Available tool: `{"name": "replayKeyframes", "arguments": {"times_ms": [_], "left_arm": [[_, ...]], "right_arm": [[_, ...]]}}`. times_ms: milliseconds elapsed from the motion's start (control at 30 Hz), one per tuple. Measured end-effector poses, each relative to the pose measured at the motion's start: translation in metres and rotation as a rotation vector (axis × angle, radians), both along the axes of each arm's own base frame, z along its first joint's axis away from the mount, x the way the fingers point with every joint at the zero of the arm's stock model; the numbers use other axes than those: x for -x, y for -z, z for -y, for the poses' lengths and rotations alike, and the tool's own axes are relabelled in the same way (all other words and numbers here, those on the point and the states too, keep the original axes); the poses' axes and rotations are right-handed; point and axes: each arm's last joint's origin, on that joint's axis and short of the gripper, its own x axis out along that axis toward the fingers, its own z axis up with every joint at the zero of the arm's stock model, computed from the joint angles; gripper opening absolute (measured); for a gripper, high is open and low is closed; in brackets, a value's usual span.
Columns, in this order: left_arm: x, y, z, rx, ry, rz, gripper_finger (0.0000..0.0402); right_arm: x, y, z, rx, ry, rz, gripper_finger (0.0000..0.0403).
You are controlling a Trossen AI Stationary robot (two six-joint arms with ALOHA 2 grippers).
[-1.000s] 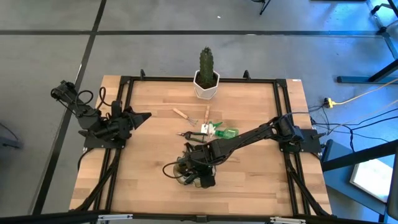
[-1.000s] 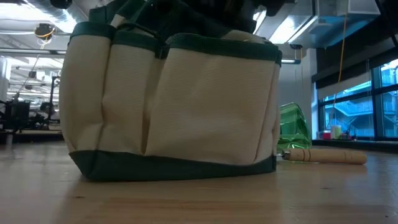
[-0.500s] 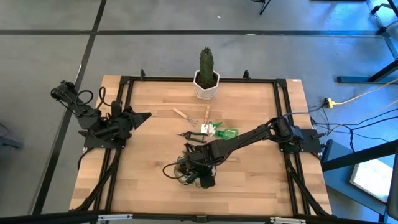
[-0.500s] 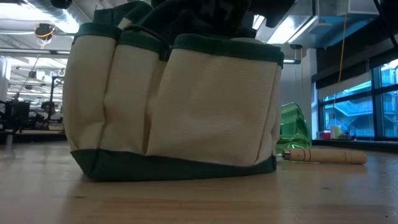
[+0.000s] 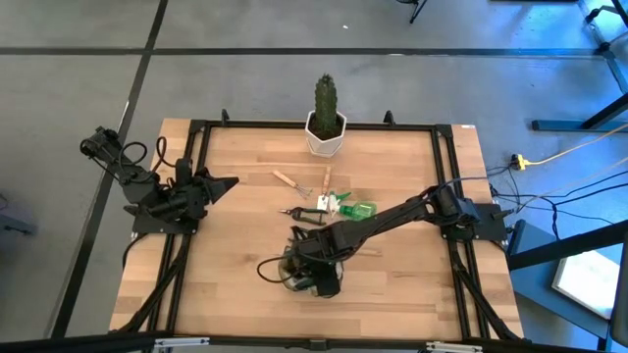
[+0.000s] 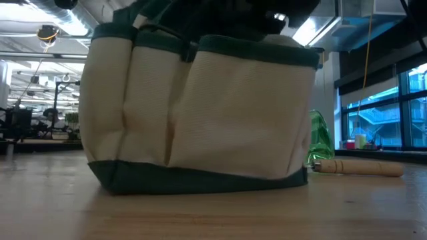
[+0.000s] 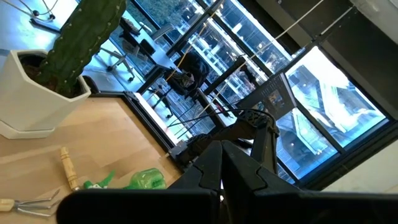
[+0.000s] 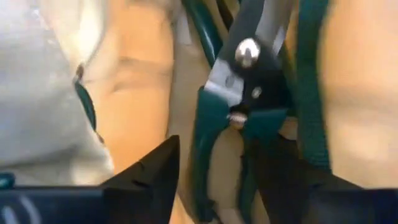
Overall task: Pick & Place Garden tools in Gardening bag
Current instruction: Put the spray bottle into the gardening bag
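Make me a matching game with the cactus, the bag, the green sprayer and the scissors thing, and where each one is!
Things:
1. cactus
2. gardening bag
3. green sprayer
4. pruning shears

Places:
A. lying on the table, mid-table beside the wooden-handled tools
B. inside the bag, between the right gripper's open fingers
C. standing in a white pot at the table's far edge
D. at the near side of the table, under the right arm

Pairs: 1-C, 2-D, 3-A, 4-B
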Motion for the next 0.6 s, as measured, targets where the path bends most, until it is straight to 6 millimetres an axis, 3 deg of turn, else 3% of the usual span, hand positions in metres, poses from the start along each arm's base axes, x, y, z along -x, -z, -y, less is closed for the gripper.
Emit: {"name": "replayKeyframes", "arguments": {"times_ms": [300, 600], "left_arm": [[0.0, -0.002, 0.001, 0.006, 0.03, 0.018, 0.0003], [-0.001, -0.003, 0.002, 0.003, 0.079, 0.026, 0.0003]], "right_arm": [[-0.01, -0.057, -0.001, 0.06, -0.018, 0.108, 0.0215], [-0.001, -0.078, 0.003, 0.116, 0.004, 0.025, 0.0216]]}}
